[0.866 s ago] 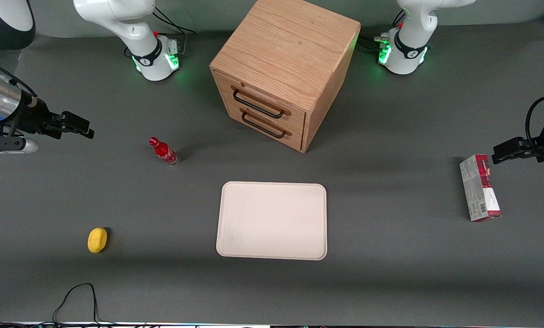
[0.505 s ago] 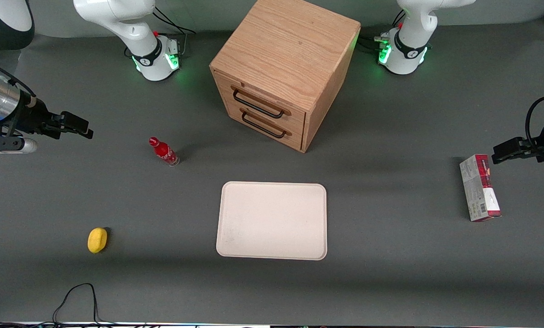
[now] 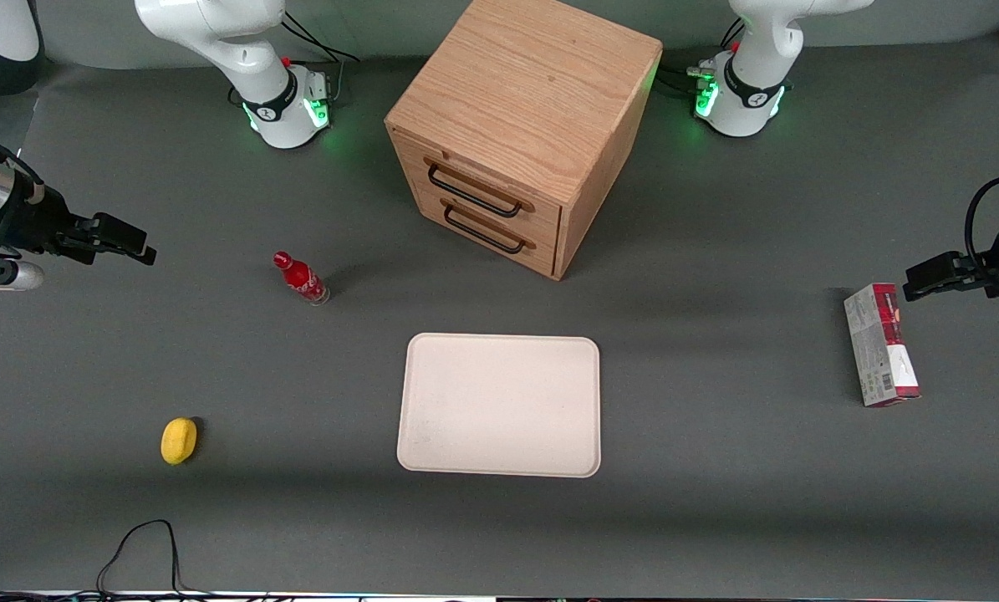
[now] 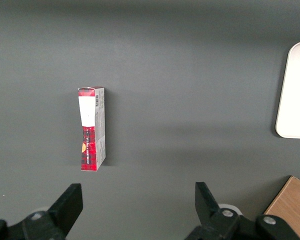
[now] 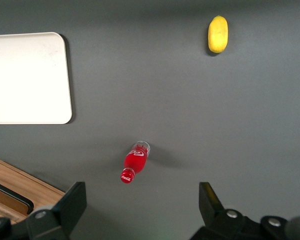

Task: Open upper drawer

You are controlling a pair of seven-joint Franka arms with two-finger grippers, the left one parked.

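The light-oak cabinet [image 3: 526,109] stands at the back middle of the table, its front turned toward the working arm's end. The upper drawer [image 3: 499,186] sits flush and shut, with its black bar handle [image 3: 474,194] above the lower drawer's handle [image 3: 484,232]. My right gripper [image 3: 135,244] hovers above the table toward the working arm's end, well apart from the cabinet. It is open with nothing between its fingers [image 5: 75,200]. In the right wrist view the gripper [image 5: 142,205] looks down on the table, and a corner of the cabinet [image 5: 20,187] shows.
A red bottle [image 3: 301,278] [image 5: 135,161] lies between gripper and cabinet. A cream tray [image 3: 499,405] [image 5: 27,77] lies nearer the camera than the cabinet. A yellow lemon [image 3: 179,440] [image 5: 218,34] lies near the front. A red box [image 3: 880,344] [image 4: 92,129] lies toward the parked arm's end.
My right gripper has drawn back a little, away from the cabinet and toward the working arm's end of the table. Nothing else has moved.
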